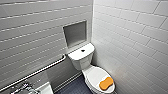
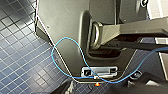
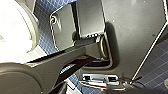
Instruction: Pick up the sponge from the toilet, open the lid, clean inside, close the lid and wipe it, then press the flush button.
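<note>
Sponge (image 1: 106, 83) atop white lid (image 1: 95, 74)

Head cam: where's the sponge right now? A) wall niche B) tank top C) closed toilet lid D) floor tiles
C: the orange sponge lies on the closed lid, near its front end, well apart from the flush button on the tank.
</note>
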Robot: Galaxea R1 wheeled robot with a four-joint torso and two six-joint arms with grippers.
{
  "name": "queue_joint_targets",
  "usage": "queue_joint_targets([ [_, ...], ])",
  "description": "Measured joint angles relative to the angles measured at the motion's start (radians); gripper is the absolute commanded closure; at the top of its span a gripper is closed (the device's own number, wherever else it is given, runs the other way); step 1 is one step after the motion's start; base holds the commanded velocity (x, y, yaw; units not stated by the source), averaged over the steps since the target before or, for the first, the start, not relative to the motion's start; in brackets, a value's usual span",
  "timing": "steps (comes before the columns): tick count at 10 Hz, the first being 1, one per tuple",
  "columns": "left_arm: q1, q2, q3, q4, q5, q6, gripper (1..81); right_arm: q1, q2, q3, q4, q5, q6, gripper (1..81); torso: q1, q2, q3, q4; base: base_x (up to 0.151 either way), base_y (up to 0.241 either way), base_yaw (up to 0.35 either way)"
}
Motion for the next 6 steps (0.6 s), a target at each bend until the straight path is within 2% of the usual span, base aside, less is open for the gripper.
queue_joint_targets([
  [3, 0.001, 0.007, 0.002, 0.0, -0.004, 0.0, 1.0, 0.109, -0.092, 0.097, 0.002, 0.005, 0.061, 1.0, 0.07, -0.109, -0.102, 0.0, 0.0, 0.0, 0.0],
  [6, 0.002, 0.018, 0.003, 0.001, -0.002, 0.002, 1.0, 0.19, -0.132, 0.119, 0.002, 0.003, 0.122, 1.0, 0.129, -0.2, -0.136, 0.0, 0.0, 0.0, 0.0],
])
